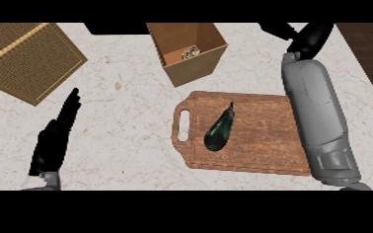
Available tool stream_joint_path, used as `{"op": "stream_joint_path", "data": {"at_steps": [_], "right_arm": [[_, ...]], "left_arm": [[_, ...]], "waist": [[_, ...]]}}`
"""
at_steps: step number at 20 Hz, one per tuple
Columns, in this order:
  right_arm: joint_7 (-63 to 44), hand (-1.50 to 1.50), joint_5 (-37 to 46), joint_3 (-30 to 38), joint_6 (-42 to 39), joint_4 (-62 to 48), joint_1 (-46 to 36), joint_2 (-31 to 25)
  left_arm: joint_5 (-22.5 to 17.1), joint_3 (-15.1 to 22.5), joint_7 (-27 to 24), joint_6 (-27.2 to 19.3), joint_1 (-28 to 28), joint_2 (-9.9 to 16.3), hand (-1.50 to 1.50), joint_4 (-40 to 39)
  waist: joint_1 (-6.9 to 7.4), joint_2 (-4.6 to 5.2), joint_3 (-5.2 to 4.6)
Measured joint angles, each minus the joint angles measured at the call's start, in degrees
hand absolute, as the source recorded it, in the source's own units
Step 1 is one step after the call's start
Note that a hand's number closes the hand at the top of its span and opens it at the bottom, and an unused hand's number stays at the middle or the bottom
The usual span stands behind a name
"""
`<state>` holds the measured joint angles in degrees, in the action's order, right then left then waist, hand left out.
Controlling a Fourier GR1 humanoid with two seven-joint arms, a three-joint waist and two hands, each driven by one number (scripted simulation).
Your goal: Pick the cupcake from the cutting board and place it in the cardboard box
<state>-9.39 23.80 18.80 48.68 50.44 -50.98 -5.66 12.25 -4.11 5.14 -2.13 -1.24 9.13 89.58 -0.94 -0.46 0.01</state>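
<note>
The cardboard box point(195, 66) stands open at the top middle of the counter. Inside it, on the floor of the box, lies a small pale and dark speckled item point(191, 53) that looks like the cupcake. The wooden cutting board point(258, 145) lies below the box and carries only a dark green eggplant point(218, 131). My right hand point(312, 37) is at the top right, beyond the board and to the right of the box, fingers stretched out and holding nothing. My left hand point(55, 135) rests open at the lower left, fingers up.
A woven wicker basket point(33, 61) sits at the top left. A dark wooden surface point(360, 44) edges the counter at the far right. My right forearm point(317, 113) lies over the right end of the board.
</note>
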Motion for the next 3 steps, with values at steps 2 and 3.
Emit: {"op": "stream_joint_path", "data": {"at_steps": [2,3], "right_arm": [[-1.0,-1.50,-0.7,-0.8,-2.9,6.0,5.0,-1.2],[-1.0,-1.50,-1.6,-1.0,-4.7,8.7,7.6,-1.9]], "left_arm": [[0.4,0.0,-0.1,-0.3,-0.6,0.0,0.00,0.3],[0.3,-0.1,-0.2,-0.1,-0.5,0.0,0.00,0.0]], "waist": [[-0.38,-0.12,-0.01],[-0.40,-0.10,-0.02]]}}
